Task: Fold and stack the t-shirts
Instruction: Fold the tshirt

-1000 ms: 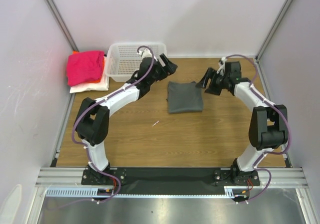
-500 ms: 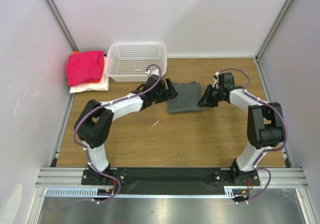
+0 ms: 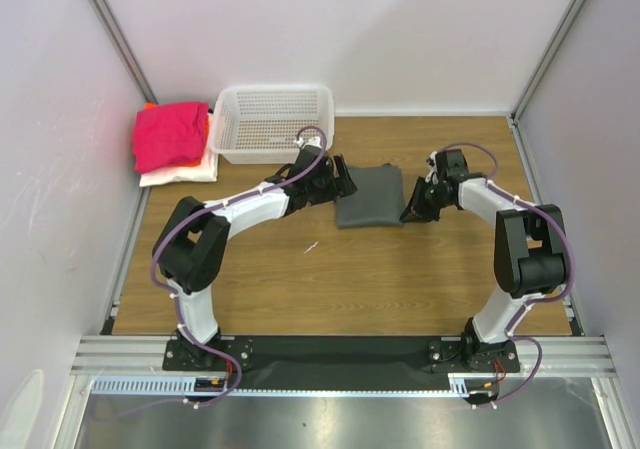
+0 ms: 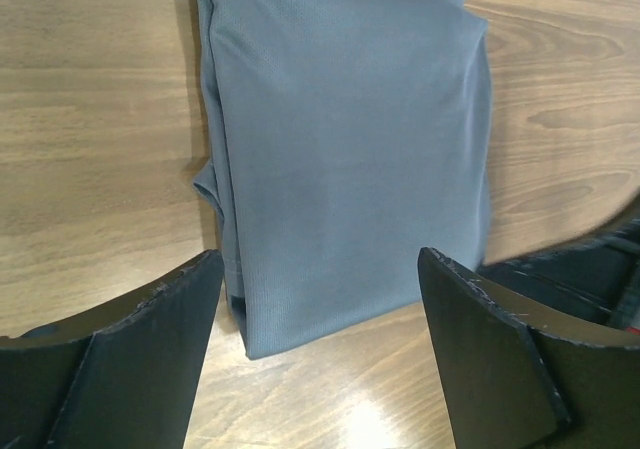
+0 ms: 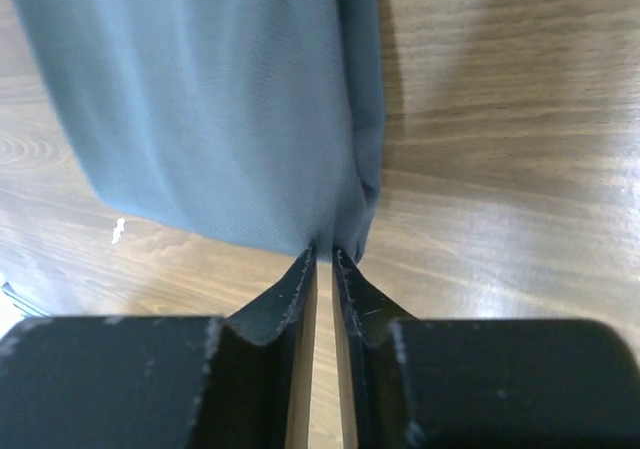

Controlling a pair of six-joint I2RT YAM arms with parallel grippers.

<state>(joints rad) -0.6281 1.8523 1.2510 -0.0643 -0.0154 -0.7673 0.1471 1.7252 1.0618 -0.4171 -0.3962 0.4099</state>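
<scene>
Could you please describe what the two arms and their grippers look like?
Both the left arm and right arm have white links, black joints and a purple cable looping alongside. The left gripper and right gripper have matte black, wedge-shaped fingers with scuffed edges.

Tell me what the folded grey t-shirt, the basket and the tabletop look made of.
Grey t-shirt: soft matte knit cloth, fine weave and stitched hem visible.
Basket: white plastic, apparently, rigid mesh walls.
Tabletop: wood-grain surface, slightly glossy; possibly laminate.
</scene>
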